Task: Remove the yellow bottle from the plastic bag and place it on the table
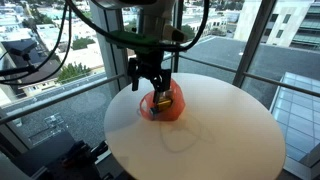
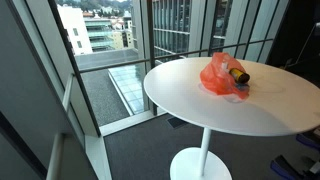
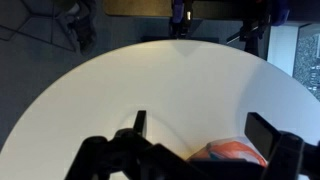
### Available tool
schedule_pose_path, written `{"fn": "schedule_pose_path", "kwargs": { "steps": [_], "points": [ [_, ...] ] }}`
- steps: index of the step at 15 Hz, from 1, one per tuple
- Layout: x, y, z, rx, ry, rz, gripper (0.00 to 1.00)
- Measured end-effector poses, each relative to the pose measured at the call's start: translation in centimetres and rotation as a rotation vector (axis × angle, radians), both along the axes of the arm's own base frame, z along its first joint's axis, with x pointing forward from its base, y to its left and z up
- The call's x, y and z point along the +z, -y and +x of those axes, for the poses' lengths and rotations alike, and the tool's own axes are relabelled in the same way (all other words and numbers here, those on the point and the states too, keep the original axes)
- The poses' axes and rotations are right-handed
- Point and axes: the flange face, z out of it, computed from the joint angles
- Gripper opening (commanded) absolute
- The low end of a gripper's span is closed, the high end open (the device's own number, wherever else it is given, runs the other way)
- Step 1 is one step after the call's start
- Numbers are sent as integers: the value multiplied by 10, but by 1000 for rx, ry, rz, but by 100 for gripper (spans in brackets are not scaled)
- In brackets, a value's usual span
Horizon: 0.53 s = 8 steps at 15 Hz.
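An orange plastic bag (image 1: 168,106) lies on the round white table (image 1: 210,140), and it shows in both exterior views (image 2: 218,77). The yellow bottle (image 2: 238,75) lies in the bag, with its dark end poking out of the bag's mouth. It shows as a yellow patch (image 1: 155,101) under the gripper. My gripper (image 1: 150,78) hangs well above the bag with its fingers open and empty. In the wrist view the open fingers (image 3: 200,125) frame bare table, and the bag (image 3: 235,152) sits low between them, towards the right finger. The gripper is out of view in one exterior view.
The table (image 2: 270,105) stands on a single pedestal (image 2: 203,150) beside tall glass walls with dark frames (image 2: 150,40). The table's edge (image 3: 60,85) curves round close to the bag. Cables (image 1: 60,45) hang beside the arm.
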Motion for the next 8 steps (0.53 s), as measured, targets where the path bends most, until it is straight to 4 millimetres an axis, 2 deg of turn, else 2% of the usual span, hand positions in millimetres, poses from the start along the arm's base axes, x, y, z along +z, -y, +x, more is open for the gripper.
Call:
{"fn": "schedule_pose_path", "kwargs": {
  "steps": [8],
  "points": [
    [-2,-1,2,1,0,-1,100]
  ]
}}
